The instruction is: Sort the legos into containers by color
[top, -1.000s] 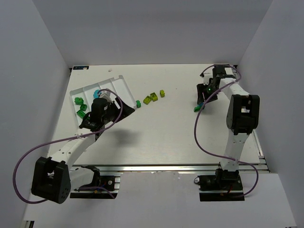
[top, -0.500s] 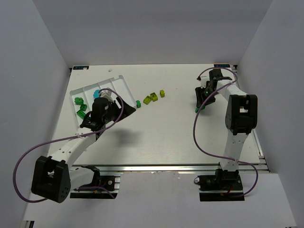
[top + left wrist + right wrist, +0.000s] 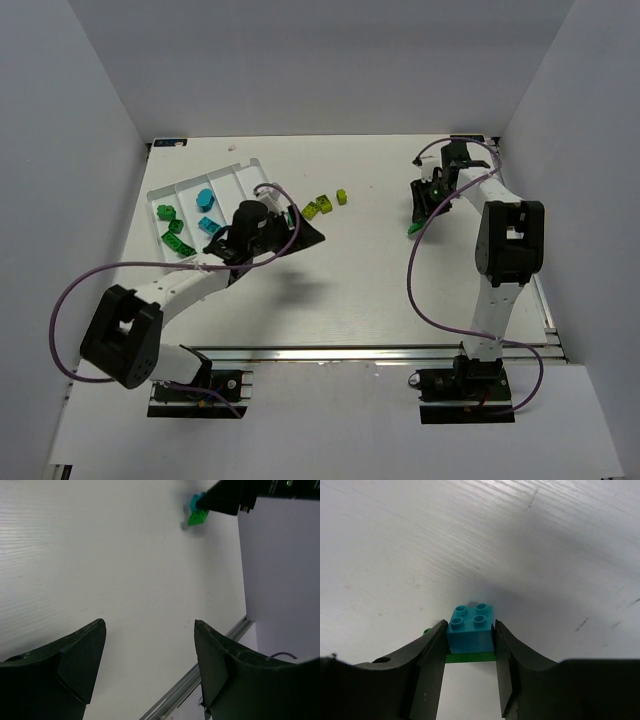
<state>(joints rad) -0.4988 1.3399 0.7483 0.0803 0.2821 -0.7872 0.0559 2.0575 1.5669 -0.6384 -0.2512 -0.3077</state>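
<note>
Legos on this rig are tiny hard plastic bricks: light, stiff, smooth-sided. I judge they pop out if pinched off-centre, so I take them across two flat opposite sides, below the studs.

The cyan brick [image 3: 470,629] in the right wrist view has four studs on top and sits on a green brick [image 3: 470,657]. I can't tell whether the two are clicked together or just stacked. The right jaws are closed onto the cyan brick, fingers [image 3: 431,652] touching both side faces. The pair sits at the far right of the desk [image 3: 350,290], well apart from the tray [image 3: 245,170]. If they are clicked together, I expect both to lift as one and need splitting before sorting.

The left jaws are spread wide, holding nothing, over bare desk just right of the tray.

The tray is white with ridged compartments. Green bricks [image 3: 176,227] are grouped at its left end, with cyan bricks [image 3: 205,196] just beside them toward the middle. Which compartment each is in is too small for me to tell. Yellow-green bricks [image 3: 316,207], three of them, lie loose on the desk near the left jaws, not in the tray.
</note>
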